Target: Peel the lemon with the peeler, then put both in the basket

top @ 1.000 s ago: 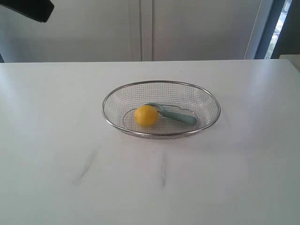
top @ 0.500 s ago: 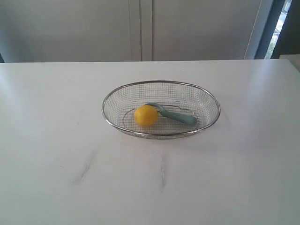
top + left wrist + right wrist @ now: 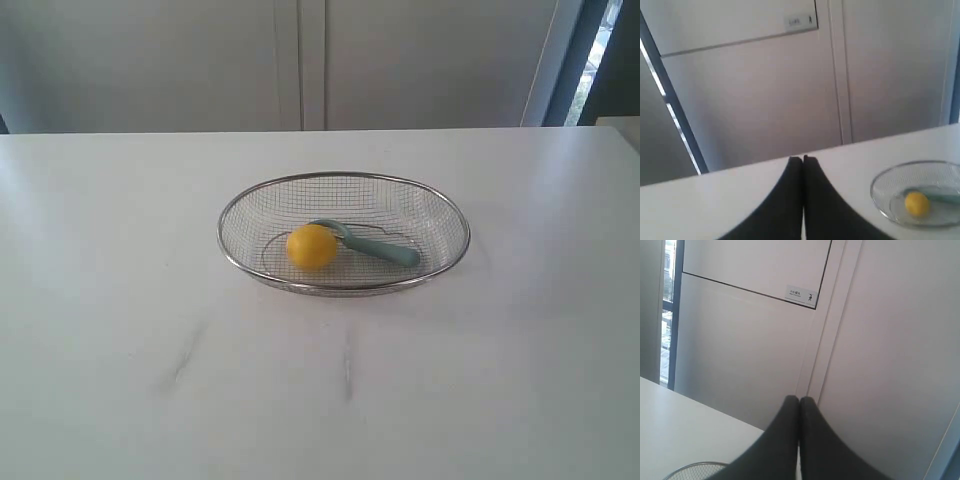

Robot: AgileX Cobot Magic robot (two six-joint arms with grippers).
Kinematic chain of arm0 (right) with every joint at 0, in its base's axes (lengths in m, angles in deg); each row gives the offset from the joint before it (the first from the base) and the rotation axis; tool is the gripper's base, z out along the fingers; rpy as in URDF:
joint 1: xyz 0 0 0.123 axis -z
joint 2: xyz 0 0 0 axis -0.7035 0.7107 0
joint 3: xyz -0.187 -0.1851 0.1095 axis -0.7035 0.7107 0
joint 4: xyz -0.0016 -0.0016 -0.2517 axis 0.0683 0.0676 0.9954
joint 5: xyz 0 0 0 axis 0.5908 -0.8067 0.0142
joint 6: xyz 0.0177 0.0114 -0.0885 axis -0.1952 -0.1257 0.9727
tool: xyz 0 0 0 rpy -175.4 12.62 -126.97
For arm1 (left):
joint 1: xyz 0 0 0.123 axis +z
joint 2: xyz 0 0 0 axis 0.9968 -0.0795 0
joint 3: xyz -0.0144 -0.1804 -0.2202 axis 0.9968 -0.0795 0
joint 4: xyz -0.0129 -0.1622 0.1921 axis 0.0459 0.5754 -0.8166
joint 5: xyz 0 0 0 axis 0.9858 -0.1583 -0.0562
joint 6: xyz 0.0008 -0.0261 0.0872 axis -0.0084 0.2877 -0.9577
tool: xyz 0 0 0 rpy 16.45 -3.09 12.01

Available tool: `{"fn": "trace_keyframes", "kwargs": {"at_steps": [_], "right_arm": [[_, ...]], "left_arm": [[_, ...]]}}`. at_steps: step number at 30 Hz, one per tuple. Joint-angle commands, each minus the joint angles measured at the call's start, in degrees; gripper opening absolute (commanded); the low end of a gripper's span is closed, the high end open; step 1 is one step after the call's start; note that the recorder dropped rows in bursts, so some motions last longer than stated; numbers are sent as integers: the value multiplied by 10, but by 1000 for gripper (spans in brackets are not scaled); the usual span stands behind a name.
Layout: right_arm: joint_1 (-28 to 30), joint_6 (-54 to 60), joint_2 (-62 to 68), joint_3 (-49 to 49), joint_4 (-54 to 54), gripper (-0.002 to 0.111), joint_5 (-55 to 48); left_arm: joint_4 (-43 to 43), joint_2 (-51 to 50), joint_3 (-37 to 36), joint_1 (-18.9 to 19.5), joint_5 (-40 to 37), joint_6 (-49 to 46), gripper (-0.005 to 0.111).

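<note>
The silver wire basket (image 3: 448,216) stands on the white table, a little right of its middle. Inside it lies the yellow lemon (image 3: 312,246), with the teal-handled peeler (image 3: 385,249) just to its right, its looped head against the lemon. Neither arm shows in the exterior view. In the left wrist view my left gripper (image 3: 802,159) is shut and empty, raised away from the basket (image 3: 880,177), where the lemon (image 3: 916,203) and peeler (image 3: 942,197) show small. My right gripper (image 3: 799,399) is shut on nothing, pointing at the wall, with a bit of basket rim (image 3: 690,468) below.
The white table (image 3: 120,300) spreads wide around the basket, with faint grey smudges (image 3: 185,355) near the front. Grey cabinet panels (image 3: 300,60) run behind the table's far edge. A window strip (image 3: 600,50) is at the far right.
A dark arm part at the upper left corner of the exterior view has gone out of frame. The basket, lemon and peeler have not moved.
</note>
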Motion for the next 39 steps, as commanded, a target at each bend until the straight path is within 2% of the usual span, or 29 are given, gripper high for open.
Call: {"fn": "trace_keyframes", "kwargs": {"at_steps": [1,3,5,6,7,8,10,14,18,23,27,29,32,39], "right_arm": [[1,-2,-3,1,2,0,4],[1,-2,-3,1,2,0,4],[1,-2,-3,1,2,0,4],[1,-2,-3,1,2,0,4],[1,-2,-3,1,2,0,4],[1,-2,-3,1,2,0,4],[1,-2,-3,1,2,0,4],[1,-2,-3,1,2,0,4],[1,-2,-7,1,2,0,-2],[1,-2,-7,1,2,0,-3],[1,-2,-7,1,2,0,-3],[1,-2,-7,1,2,0,-3],[1,-2,-7,1,2,0,-4],[1,-11,-7,1,2,0,-4]], "left_arm": [[5,90,-155,4,139,-8,0],[5,114,-215,4,177,-8,0],[39,149,-382,4,291,-8,0],[51,152,-425,4,321,-8,0],[86,156,-509,4,376,-8,0],[103,156,-542,4,392,-8,0],[140,161,-681,4,454,-8,0],[133,230,-816,-9,499,-30,0],[133,230,-873,-12,519,-40,0],[102,230,-873,-13,454,-55,0],[100,230,-873,-13,453,-55,0],[97,230,-873,-28,453,-56,0],[91,230,-873,-70,453,-57,0],[105,230,-873,-75,453,-51,0]]}}
